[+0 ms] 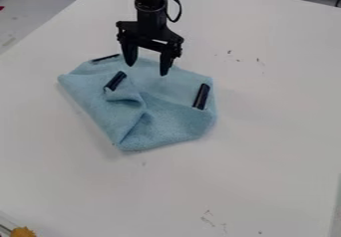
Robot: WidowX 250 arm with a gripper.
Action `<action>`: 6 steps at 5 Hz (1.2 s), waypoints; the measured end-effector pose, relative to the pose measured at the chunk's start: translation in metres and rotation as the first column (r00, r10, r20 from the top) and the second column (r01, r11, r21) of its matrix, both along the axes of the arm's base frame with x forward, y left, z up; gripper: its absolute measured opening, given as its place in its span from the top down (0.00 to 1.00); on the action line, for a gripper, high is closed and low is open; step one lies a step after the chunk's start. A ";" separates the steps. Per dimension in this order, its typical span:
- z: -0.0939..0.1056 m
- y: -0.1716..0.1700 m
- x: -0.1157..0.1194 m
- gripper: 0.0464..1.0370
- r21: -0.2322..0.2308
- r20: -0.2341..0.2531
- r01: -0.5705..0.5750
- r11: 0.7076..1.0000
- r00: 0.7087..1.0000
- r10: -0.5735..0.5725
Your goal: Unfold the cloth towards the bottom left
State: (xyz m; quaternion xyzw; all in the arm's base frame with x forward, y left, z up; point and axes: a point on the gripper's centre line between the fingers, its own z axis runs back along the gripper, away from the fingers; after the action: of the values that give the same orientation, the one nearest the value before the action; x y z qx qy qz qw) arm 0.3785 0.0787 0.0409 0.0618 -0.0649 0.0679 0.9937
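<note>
My gripper hangs from the top over the back part of the cloth, with its two fingers spread apart and nothing between them. The light blue cloth lies rumpled on the white table, with folds near its middle and a rounded point towards the front. Dark strips show on it: one at the back left edge, one on a raised flap left of the middle, and one near the right edge. Whether the fingertips touch the cloth, I cannot tell.
The white table extends around the cloth on all sides, with small dark marks behind it and near the front. At the bottom left corner is a yellow-orange object. Dark items stand beyond the table's back edge.
</note>
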 end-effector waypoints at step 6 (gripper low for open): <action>0.014 0.036 -0.029 0.04 0.057 0.017 -0.067 0.996 0.998 0.066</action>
State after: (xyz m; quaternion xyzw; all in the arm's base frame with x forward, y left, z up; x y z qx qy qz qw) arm 0.3494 0.1147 0.0544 0.0919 -0.0721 0.0996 0.9882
